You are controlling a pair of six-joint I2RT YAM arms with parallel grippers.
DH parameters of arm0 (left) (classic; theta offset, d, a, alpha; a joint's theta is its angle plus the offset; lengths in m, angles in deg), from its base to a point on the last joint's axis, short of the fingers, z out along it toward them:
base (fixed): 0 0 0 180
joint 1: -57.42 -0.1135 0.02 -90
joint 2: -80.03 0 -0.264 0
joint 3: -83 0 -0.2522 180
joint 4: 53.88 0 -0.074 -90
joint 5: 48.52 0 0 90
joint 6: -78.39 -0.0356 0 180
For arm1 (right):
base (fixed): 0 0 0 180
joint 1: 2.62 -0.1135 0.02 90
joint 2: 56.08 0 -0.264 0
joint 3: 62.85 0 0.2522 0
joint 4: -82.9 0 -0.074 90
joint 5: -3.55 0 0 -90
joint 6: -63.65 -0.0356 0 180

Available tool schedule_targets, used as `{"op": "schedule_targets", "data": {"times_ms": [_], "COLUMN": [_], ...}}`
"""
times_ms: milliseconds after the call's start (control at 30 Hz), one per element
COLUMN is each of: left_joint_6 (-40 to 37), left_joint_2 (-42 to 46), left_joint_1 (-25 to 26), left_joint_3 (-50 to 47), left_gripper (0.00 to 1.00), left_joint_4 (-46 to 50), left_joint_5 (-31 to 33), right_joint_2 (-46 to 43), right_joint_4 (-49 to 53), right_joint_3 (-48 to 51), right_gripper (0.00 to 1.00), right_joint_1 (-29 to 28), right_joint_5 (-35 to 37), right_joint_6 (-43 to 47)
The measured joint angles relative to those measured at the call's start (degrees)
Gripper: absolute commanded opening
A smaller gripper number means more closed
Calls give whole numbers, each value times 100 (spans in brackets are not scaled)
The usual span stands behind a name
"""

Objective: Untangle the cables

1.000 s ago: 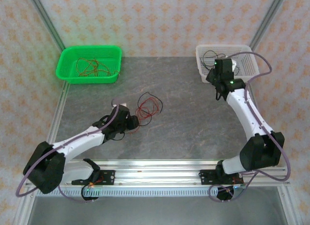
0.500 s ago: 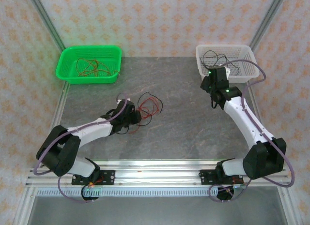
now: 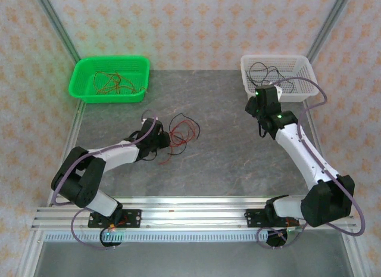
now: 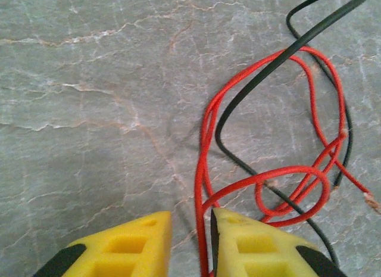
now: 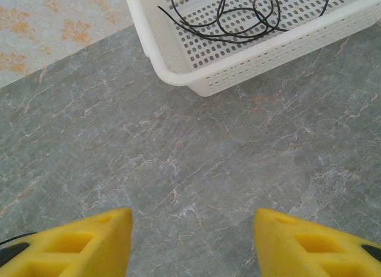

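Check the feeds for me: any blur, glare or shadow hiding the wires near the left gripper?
Left wrist view: sharp and evenly lit, red wire and black wire crisp, only faint shadows, no glare. Top view: evenly lit, but the tangle is hair-thin there and hard to trace. Right wrist view: sharp, white basket in focus.

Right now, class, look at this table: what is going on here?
Two robot arms are sorting tangled wires. The left gripper sits low over a knot of red wire and black wire on the table, fingers set narrowly either side of a red strand, not pinching it. The right gripper hangs open beside the white basket, which holds black wires. A green basket holds red wires.
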Motion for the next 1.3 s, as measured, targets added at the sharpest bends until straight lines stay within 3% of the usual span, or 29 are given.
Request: {"op": "schedule_targets", "data": {"times_ms": [200, 433, 600, 800, 1033, 1200, 1300], "left_joint_6": [-61, -46, -55, -98, -221, -221, -221], "left_joint_2": [-157, -107, 492, 1292, 1488, 1491, 1491], "left_joint_1": [-2, 0, 138, 568, 772, 828, 855], "left_joint_3": [28, 70, 339, 1054, 1307, 1307, 1318], "left_gripper": [0, 0, 0, 0, 0, 0, 0], "left_joint_4": [-129, -157, 258, 780, 1274, 1460, 1478], "left_joint_5": [-22, -24, 31, 68, 111, 111, 114], "right_joint_2": [-2, -109, -136, 2, 546, 1010, 1381], "right_joint_4": [0, -33, -262, -1091, -2804, -3370, -3187], "right_joint_3": [4, 120, 363, 728, 1248, 1231, 994], "right_gripper": [55, 55, 55, 55, 56, 56, 56], "right_joint_1": [-35, -122, -393, -1056, -1458, -1539, -1784], "right_joint_5": [0, -92, -520, -1646, -3145, -3390, -3056], "right_joint_6": [-46, -105, -280, -748, -1786, -2188, -2127]}}
